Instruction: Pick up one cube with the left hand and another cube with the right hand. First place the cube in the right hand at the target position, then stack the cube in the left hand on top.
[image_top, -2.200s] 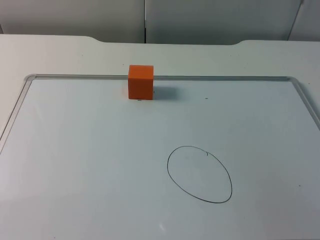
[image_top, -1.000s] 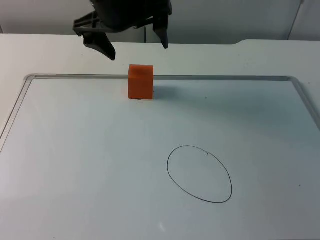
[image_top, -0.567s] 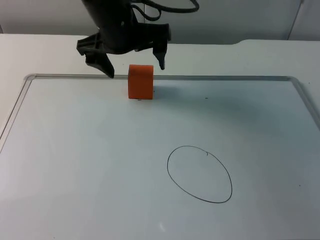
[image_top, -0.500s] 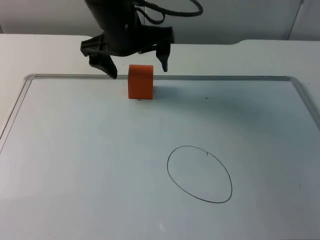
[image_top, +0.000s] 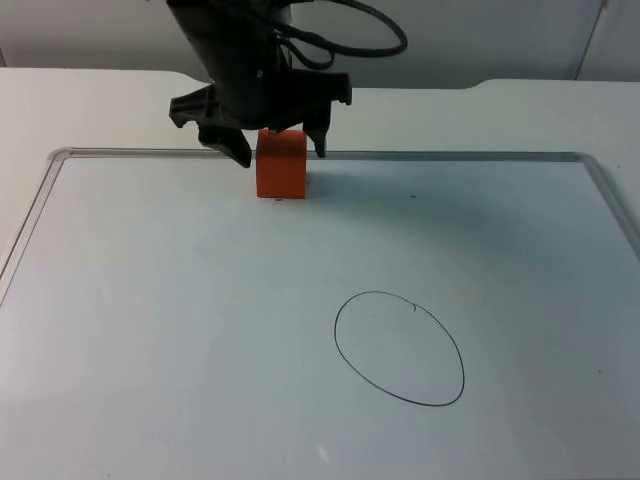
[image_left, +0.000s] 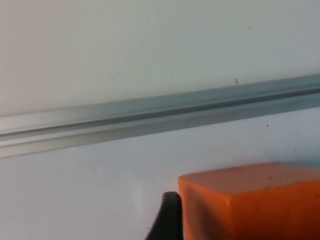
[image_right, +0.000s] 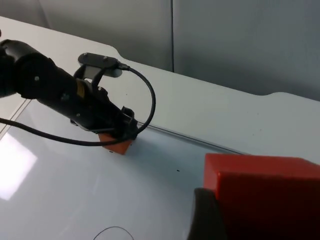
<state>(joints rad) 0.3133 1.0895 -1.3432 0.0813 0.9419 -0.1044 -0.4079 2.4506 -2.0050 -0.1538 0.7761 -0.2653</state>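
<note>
- Orange cube (image_top: 281, 165) sits on the whiteboard (image_top: 150, 330), right by the metal rail (image_top: 450, 155) at its far edge. The drawn circle (image_top: 399, 348) — the target, I'd guess — is well apart from it, nearer the front.
- Left gripper (image_top: 279, 150) is down over that cube, fingers spread w/ one on each side, not closed yet; left wrist view has one black fingertip (image_left: 169, 216) just beside the cube's face.
- Right gripper (image_right: 225, 220) is up off the table, clamped on a red cube (image_right: 262, 195); one finger shows against its side.
- Handling, my guess: small, light, stiff block w/ flat faces — no squash, maybe a bit slick.
- Best hold: two opposite flat sides, about mid-height, squared up so it won't twist out.
- Rail's close behind, but the fingers, left and right of the cube, have room.
</note>
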